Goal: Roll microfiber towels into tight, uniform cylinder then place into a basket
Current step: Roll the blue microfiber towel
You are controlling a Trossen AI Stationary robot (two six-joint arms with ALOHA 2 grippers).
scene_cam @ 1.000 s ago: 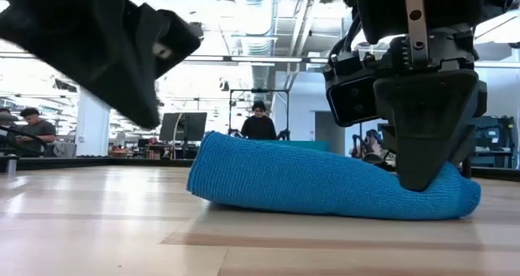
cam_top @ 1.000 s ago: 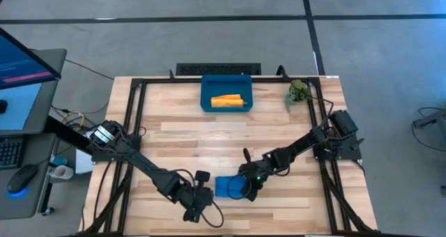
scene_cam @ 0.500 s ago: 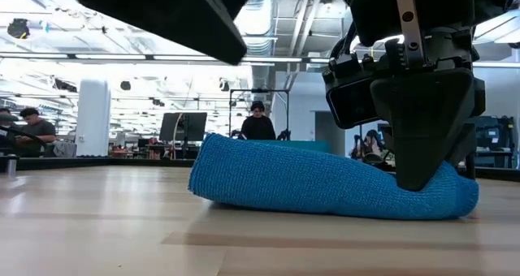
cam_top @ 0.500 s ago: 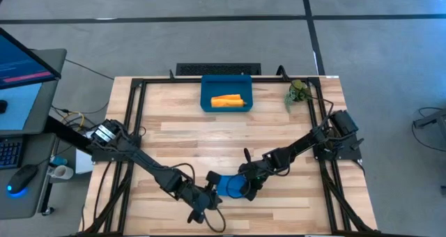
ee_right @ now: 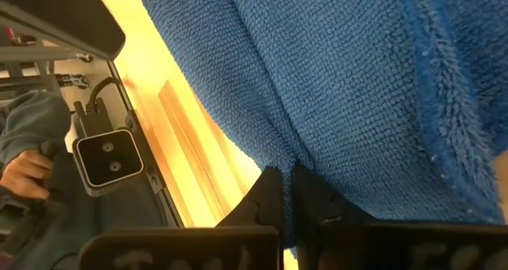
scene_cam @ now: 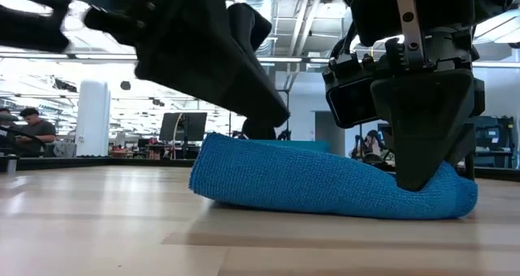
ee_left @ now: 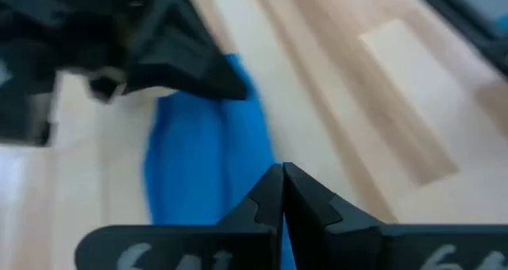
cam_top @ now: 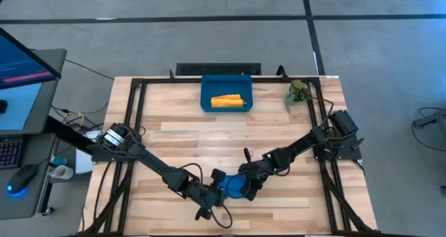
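While the right gripper (scene_cam: 422, 174) pinches one end of the rolled blue towel (scene_cam: 325, 183) near the worktop's (cam_top: 279, 125) front edge, the left gripper (cam_top: 211, 195) (fingers clenched, empty) sits at its other end. Orange towel (cam_top: 228, 100) lies inside the basket (cam_top: 206, 99) at the back edge.

There were two towels: one blue towel (cam_top: 233, 187) and one orange towel (cam_top: 227, 101). There was one basket (cam_top: 206, 97), one small green plant (cam_top: 298, 92) and one table (cam_top: 209, 139). Two robot arms worked there, each with one claw: the left claw (cam_top: 214, 196) and the right claw (cam_top: 249, 188).
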